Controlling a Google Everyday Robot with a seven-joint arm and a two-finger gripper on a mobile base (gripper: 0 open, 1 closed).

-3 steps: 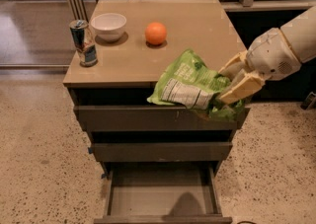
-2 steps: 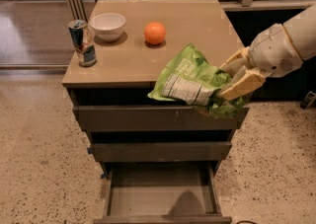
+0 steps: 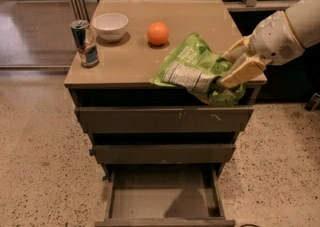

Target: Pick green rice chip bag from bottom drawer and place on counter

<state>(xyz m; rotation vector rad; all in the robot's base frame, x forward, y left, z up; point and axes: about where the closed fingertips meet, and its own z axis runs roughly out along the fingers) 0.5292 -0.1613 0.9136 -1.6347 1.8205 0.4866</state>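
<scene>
The crumpled light-green rice chip bag (image 3: 192, 68) with its white label hangs in the air over the front right edge of the counter (image 3: 130, 63). My gripper (image 3: 234, 66) comes in from the right and is shut on the bag's right end, fingers (image 3: 241, 73) pinching the foil. The bag's lower part droops in front of the top drawer. The bottom drawer (image 3: 162, 202) is pulled open at the foot of the cabinet and its flat floor shows nothing but a shadow.
On the counter stand a drink can (image 3: 85, 43) at the left front, a white bowl (image 3: 110, 25) behind it and an orange (image 3: 158, 33) in the middle. The top drawer (image 3: 165, 119) and middle drawer (image 3: 162, 153) are slightly open. Speckled floor surrounds the cabinet.
The bag and my gripper have risen slightly and shifted a little over the counter's front edge. Nothing else has moved.
</scene>
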